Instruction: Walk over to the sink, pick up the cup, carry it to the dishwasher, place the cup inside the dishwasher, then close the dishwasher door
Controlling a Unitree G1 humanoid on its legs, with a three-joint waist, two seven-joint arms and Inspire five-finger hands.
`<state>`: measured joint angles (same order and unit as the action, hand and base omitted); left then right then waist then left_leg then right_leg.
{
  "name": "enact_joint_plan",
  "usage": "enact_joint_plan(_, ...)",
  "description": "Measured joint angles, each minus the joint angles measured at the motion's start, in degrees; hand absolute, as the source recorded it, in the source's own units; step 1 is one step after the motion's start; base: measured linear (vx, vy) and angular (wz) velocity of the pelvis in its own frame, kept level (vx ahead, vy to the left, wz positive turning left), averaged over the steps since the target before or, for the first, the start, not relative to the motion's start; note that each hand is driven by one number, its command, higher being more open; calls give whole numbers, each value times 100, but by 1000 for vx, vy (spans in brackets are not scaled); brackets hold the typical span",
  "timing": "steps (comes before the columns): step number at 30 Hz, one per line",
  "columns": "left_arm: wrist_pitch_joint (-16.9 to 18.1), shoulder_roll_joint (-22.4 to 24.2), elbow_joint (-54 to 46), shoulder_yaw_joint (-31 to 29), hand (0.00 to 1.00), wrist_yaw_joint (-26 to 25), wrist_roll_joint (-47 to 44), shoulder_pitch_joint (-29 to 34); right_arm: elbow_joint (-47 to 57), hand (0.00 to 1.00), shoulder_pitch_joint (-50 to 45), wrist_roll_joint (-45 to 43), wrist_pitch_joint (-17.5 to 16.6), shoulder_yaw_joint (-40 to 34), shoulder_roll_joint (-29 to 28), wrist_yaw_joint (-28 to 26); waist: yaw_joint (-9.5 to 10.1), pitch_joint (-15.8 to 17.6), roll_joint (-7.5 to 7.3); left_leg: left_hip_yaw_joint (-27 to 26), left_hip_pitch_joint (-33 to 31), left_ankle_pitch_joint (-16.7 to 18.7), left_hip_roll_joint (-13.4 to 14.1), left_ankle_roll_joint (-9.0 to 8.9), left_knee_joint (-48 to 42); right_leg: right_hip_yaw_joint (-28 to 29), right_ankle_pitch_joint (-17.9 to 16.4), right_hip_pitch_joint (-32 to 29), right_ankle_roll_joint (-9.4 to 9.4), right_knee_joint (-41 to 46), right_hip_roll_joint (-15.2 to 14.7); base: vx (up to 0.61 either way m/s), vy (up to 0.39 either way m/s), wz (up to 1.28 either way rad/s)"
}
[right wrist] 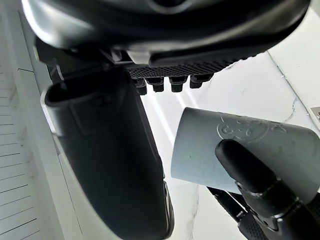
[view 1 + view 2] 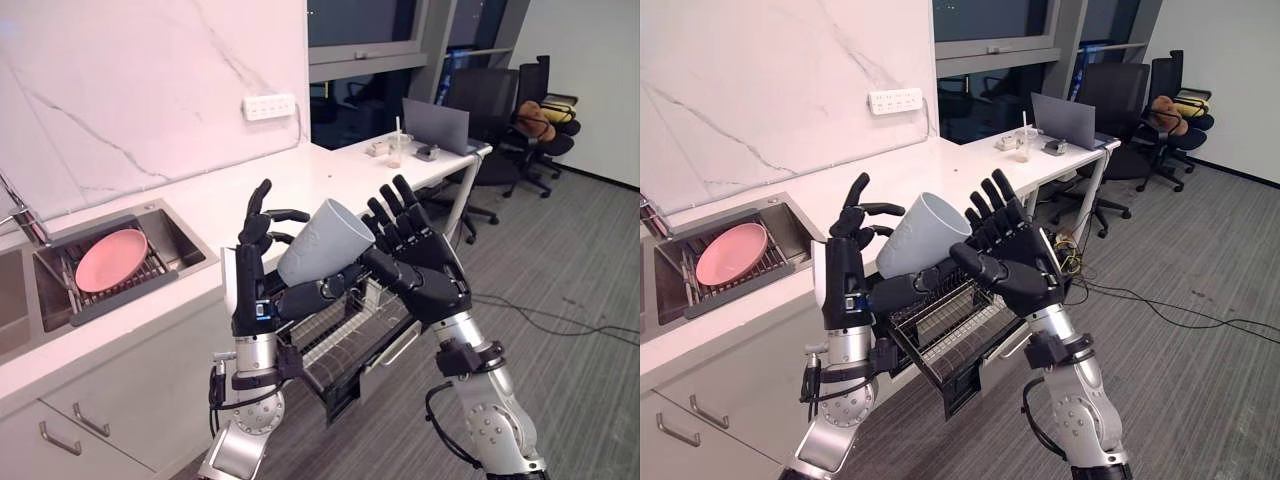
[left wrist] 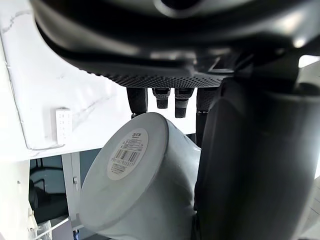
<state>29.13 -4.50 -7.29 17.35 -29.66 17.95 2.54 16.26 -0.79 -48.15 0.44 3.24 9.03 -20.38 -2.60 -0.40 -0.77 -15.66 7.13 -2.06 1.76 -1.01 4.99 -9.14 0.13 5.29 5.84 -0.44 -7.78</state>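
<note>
— Count?
— One grey cup (image 2: 320, 245), tilted, clasped by curled fingers of left hand (image 2: 251, 275), above one pulled-out dishwasher rack (image 2: 338, 345).
— Right hand (image 2: 425, 265)?
— Straight fingers, open beside cup. One pink plate (image 2: 110, 258) in sink (image 2: 186, 238).

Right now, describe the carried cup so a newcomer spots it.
Find the white counter, then the pulled-out dishwasher rack below it. Above the rack, the left robot hand holds a tilted pale-grey cup, unlike the pink plate in the sink.
</note>
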Motion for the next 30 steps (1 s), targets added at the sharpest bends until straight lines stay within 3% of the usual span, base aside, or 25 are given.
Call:
enact_joint_plan(18, 1, -11, -10, 389, 0, 246, -122, -140, -154, 100, 304, 48, 236, 263, 14, 184, 29, -39, -67, 73, -36, -35, 14, -7, 1, -66, 11, 6, -15, -7, 12, -1, -1, 2)
enact_joint_plan(19, 2, -15, -11, 423, 0, 275, -124, -141, -162, 0, 311, 39, 290, 283, 23, 189, 30, -39, -68, 74, -37, -36, 16, -7, 1, -67, 11, 7, -15, -7, 13, 0, 0, 0)
enact_joint_plan(30, 2, -109, -149, 486, 0, 312, -262, -142, -424, 0, 561, -21, 507, 359, 103, 303, 40, -34, -97, 98, -72, -48, 23, -13, 1, -92, 21, 3, -26, -37, 23, 0, 0, 0)
